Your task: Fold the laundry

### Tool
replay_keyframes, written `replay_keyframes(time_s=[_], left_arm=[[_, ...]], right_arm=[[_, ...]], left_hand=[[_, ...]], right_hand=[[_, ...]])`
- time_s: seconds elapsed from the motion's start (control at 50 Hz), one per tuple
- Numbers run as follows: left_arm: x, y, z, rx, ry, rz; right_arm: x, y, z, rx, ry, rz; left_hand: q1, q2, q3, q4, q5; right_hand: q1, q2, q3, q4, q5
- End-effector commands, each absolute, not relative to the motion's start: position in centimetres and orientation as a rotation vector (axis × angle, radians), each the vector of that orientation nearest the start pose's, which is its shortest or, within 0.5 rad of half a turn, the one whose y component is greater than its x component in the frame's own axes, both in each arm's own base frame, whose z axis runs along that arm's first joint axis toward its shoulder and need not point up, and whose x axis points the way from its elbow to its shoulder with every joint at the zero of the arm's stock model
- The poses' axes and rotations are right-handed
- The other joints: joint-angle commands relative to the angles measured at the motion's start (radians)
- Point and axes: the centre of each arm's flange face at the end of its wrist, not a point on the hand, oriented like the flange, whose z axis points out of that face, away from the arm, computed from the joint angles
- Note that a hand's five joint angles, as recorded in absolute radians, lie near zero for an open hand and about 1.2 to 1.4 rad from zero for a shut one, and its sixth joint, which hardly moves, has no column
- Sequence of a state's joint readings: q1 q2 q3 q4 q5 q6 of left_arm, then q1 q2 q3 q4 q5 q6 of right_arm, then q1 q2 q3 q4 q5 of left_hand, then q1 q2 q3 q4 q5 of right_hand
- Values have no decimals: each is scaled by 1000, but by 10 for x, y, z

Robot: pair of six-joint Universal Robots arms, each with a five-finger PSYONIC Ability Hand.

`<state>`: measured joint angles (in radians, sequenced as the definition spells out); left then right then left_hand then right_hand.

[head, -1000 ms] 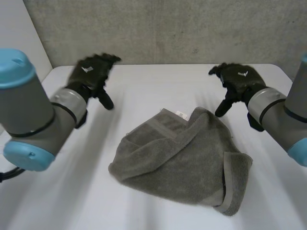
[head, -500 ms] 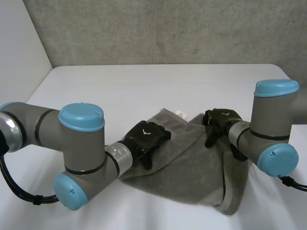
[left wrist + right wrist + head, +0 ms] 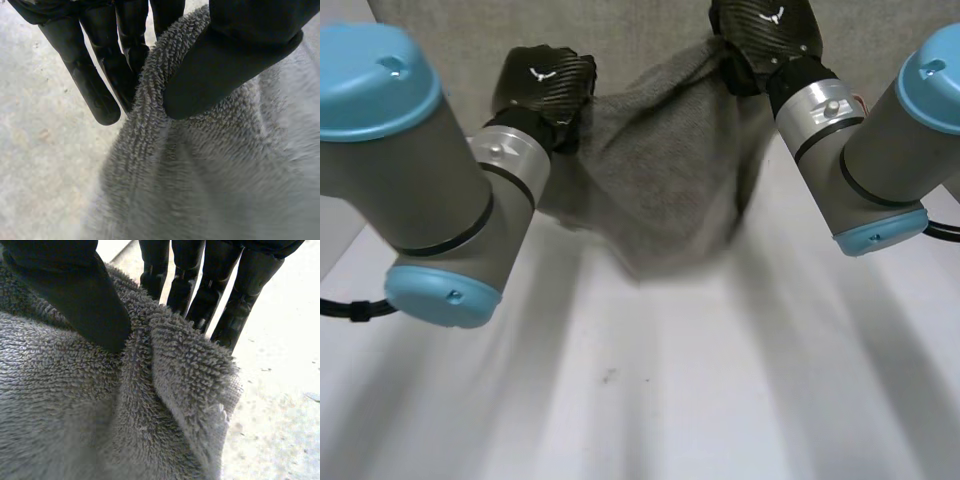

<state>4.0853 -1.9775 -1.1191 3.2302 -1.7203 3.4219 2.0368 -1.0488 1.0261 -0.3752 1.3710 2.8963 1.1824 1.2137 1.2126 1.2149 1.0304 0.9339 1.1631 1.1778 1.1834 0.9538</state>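
A grey terry towel (image 3: 660,170) hangs in the air above the white table (image 3: 650,380), bunched and sagging between my two hands. My left hand (image 3: 542,82) grips its upper left edge; the left wrist view shows the thumb (image 3: 225,65) pressing the towel's hem (image 3: 150,100) against the fingers (image 3: 95,85). My right hand (image 3: 765,35) holds the upper right edge. There, in the right wrist view, the thumb (image 3: 80,300) pinches a fold of the towel (image 3: 165,370) against the fingers (image 3: 200,295).
A grey concrete wall (image 3: 640,30) stands behind the table. Both arms, grey with light-blue caps (image 3: 375,70) (image 3: 940,80), reach forward at the sides. White table surface lies below the hanging towel.
Both hands came down onto the towel lying on the table, closed on its edges, and lifted it up into the air.
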Motion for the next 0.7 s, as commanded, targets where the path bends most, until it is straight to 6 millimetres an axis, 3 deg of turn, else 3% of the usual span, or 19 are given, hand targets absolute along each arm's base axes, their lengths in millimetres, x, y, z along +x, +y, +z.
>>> replay_keyframes(time_s=[0.02,0.04,0.06,0.08,0.1,0.14,0.18,0.22,0.24,0.26,0.28,0.3,0.32,0.36,0.54,0.58,0.6,0.62,0.7], left_arm=[[-321,-223,256,891,2280,-2257],[-318,-213,241,906,2348,-2200],[-314,-204,226,917,2414,-2139],[-314,-204,226,918,2415,-2138],[-310,-196,211,925,2474,-2072],[-306,-190,199,928,2528,-2012],[-303,-184,189,929,2578,-1957],[-300,-174,177,909,2663,-1894],[-300,-174,177,909,2663,-1894],[-300,-171,175,893,2695,-1880],[-300,-171,175,893,2695,-1880],[-300,-170,175,882,2715,-1873],[-299,-170,176,875,2724,-1867],[-299,-172,181,869,2716,-1882],[-299,-202,217,744,2627,-2068],[-296,-213,222,699,2604,-2096],[-291,-227,229,650,2580,-2130],[-291,-238,232,655,2576,-2159],[-302,-247,231,751,2604,-2194]], right_arm=[[341,-306,268,-947,1644,-2039],[340,-299,251,-981,1727,-1935],[340,-299,250,-981,1728,-1934],[339,-292,233,-1014,1812,-1832],[339,-292,233,-1014,1812,-1831],[336,-277,206,-1101,1952,-1652],[333,-270,198,-1149,2001,-1591],[329,-265,192,-1188,2044,-1547],[326,-261,188,-1219,2060,-1509],[326,-261,188,-1219,2061,-1509],[324,-260,186,-1229,2068,-1498],[321,-259,185,-1234,2073,-1499],[321,-259,185,-1234,2073,-1499],[320,-258,191,-1218,2072,-1513],[311,-259,211,-1090,2054,-1585],[304,-265,212,-1037,2072,-1597],[296,-269,214,-972,2091,-1602],[296,-269,214,-972,2091,-1602],[280,-271,217,-807,2129,-1576]], left_hand=[[214,183,184,181,191],[214,183,184,181,191],[214,183,184,181,191],[214,183,184,181,191],[214,183,184,181,191],[214,183,184,181,191],[214,183,184,181,191],[-25,-56,-55,-57,-47],[-26,-58,-57,-59,-49],[-239,-270,-269,-271,-261],[-241,-272,-271,-273,-263],[-436,-467,-466,-468,-458],[-568,-600,-598,-601,-591],[-634,-665,-664,-666,-656],[-787,-818,-817,-819,-809],[-787,-818,-817,-819,-809],[-804,-836,-835,-837,-827],[-816,-847,-846,-849,-839],[-831,-862,-861,-863,-853]], right_hand=[[462,233,218,213,268],[462,233,218,213,268],[462,233,218,213,268],[462,233,218,213,268],[462,233,218,213,268],[462,233,218,213,268],[462,233,218,213,268],[462,233,218,213,268],[292,63,48,42,97],[290,61,46,41,96],[49,-180,-195,-201,-145],[-198,-427,-442,-447,-392],[-200,-429,-444,-450,-395],[-487,-716,-731,-736,-681],[-491,-720,-735,-740,-685],[-491,-720,-735,-740,-685],[-491,-720,-735,-740,-685],[-491,-720,-735,-740,-685],[-491,-720,-735,-740,-685]])
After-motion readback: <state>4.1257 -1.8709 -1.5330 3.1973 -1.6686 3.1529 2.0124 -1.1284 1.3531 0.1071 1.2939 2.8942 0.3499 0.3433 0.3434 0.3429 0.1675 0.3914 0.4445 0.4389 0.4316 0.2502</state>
